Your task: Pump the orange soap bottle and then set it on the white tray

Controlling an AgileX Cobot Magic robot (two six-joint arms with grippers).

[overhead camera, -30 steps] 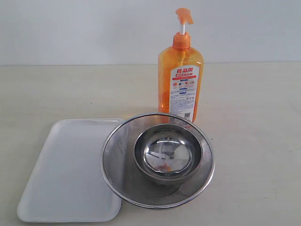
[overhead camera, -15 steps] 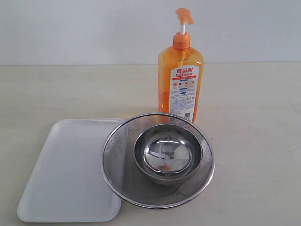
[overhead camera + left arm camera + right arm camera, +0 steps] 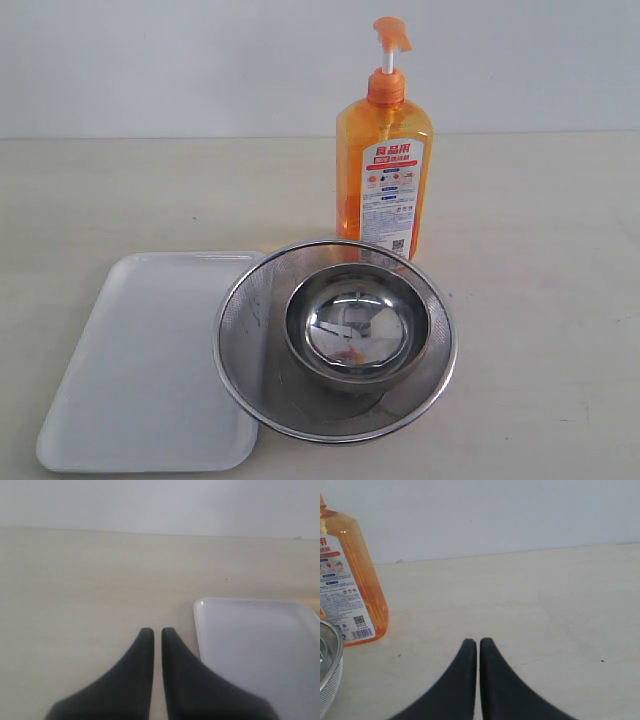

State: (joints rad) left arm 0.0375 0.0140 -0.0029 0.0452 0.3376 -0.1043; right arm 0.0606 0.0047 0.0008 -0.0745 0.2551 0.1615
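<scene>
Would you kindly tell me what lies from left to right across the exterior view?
White tray → strainer with a bowl in it; the soap bottle stands behind the strainer, so unranked.

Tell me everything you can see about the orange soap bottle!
The orange soap bottle is tall and made of see-through orange plastic. On top, an orange pump head sits raised on a white stem. A white-and-red label with small print covers its front. It stands upright on the table, just behind the steel strainer; whether they touch is unclear. Nothing is holding it.
</scene>
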